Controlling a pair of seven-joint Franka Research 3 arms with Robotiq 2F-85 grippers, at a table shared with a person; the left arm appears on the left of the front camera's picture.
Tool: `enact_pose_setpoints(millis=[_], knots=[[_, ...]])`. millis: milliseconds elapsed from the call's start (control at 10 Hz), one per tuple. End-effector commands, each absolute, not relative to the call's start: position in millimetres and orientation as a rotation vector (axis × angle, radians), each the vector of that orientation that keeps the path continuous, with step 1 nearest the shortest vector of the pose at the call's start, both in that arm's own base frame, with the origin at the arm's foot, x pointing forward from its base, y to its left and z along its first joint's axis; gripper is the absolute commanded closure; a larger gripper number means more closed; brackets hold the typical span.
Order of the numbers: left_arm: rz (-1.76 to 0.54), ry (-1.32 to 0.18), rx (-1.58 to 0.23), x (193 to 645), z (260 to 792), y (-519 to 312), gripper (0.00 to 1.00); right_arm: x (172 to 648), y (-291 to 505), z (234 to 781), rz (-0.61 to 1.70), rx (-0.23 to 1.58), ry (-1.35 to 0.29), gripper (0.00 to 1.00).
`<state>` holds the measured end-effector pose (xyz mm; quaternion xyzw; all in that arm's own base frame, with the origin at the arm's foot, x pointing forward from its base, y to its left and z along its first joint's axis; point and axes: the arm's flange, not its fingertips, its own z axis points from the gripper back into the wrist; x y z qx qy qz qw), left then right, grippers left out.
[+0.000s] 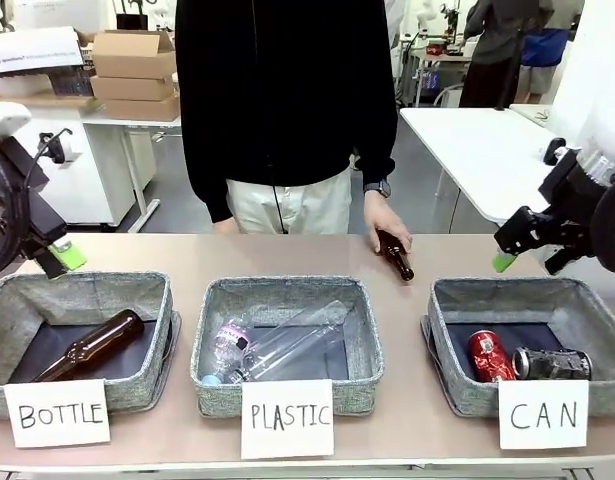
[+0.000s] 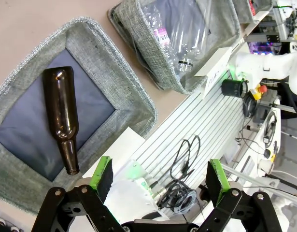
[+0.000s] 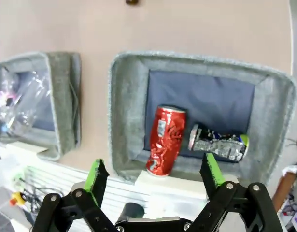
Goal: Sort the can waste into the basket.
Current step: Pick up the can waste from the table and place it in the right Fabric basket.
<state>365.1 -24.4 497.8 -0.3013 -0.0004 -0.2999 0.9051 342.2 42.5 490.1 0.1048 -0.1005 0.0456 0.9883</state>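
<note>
Two cans lie side by side in the grey basket (image 1: 442,345) signed "CAN" at the right: a dented red can (image 1: 490,355) and a crushed silvery can (image 1: 552,362). My right gripper (image 1: 507,252) hangs open above the basket, holding nothing. In the right wrist view the red can (image 3: 163,140) and the silvery can (image 3: 218,143) rest on the dark bottom of the basket (image 3: 124,106), below my open right gripper (image 3: 153,174). My left gripper (image 1: 57,258) stays open at the far left, above the "BOTTLE" basket. The left wrist view shows that gripper (image 2: 159,176) wide open and empty.
The "BOTTLE" basket (image 1: 157,300) holds a brown bottle (image 1: 92,345). Clear plastic bottles (image 1: 277,345) lie in the middle "PLASTIC" basket (image 1: 212,300). A person stands at the far side, with one hand (image 1: 382,222) on a brown bottle (image 1: 397,260) lying on the table.
</note>
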Motion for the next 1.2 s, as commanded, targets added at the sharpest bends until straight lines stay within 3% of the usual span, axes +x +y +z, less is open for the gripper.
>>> enact_pose_setpoints(millis=[0, 100, 300, 500, 600, 700, 1100], knots=[[-0.629, -0.005, -0.618, 364.9, 496.6, -22.8, 0.00, 344.1, 49.0, 503.6, 0.204, 0.512, -0.278, 0.00], [-0.629, -0.005, -0.618, 364.9, 496.6, -22.8, 0.00, 342.8, 53.2, 520.8, 0.289, 0.787, -0.422, 0.00], [-0.629, -0.005, -0.618, 364.9, 496.6, -22.8, 0.00, 343.5, 59.1, 549.8, 0.457, 1.387, -0.323, 0.00], [-0.629, -0.005, -0.618, 364.9, 496.6, -22.8, 0.00, 357.1, 53.0, 546.6, 0.373, 1.620, -0.167, 0.00], [-0.629, -0.005, -0.618, 364.9, 496.6, -22.8, 0.00, 367.6, 47.1, 536.8, 0.296, 1.544, -0.155, 0.00], [-0.629, -0.005, -0.618, 364.9, 496.6, -22.8, 0.00, 338.2, 61.4, 566.8, 0.281, 1.071, -0.414, 0.00], [-0.629, -0.005, -0.618, 364.9, 496.6, -22.8, 0.00, 338.2, 61.4, 566.8, 0.281, 1.071, -0.414, 0.00]])
